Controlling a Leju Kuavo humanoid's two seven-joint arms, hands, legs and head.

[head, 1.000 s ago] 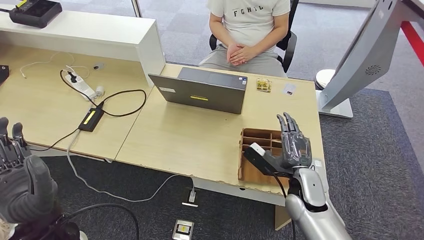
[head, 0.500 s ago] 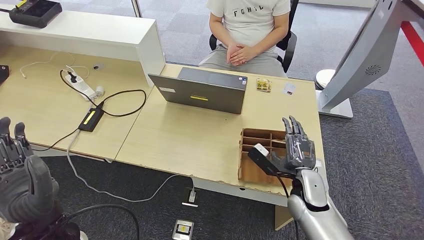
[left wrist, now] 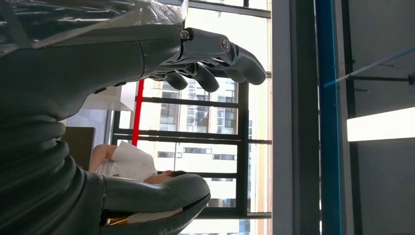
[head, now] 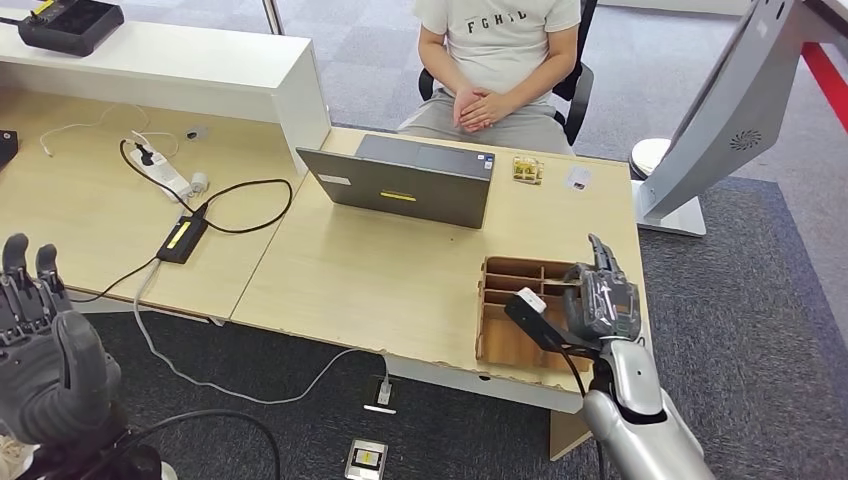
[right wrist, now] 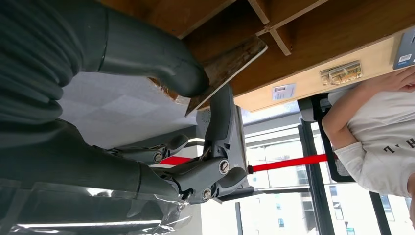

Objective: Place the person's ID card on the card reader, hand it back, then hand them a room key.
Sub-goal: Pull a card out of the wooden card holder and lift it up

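Pinching a thin brown card (right wrist: 227, 61) between thumb and a finger, the right hand (head: 600, 300) hung over the right end of the wooden divider box (head: 510, 275) at the desk's (head: 400, 270) front corner, other fingers (head: 600, 250) pointing away from the robot. Couldn't make out what else sat in the compartments. A small white card (head: 578, 178) lay at 12 o'clock from that hand, well apart, near the seated person (head: 495, 60). The left hand (head: 45, 350) was raised at the lower left, fingers loosely spread, holding nothing.

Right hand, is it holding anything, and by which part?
Yes. The right hand pinches a thin card by one edge, between thumb and a finger, beside the wooden box.
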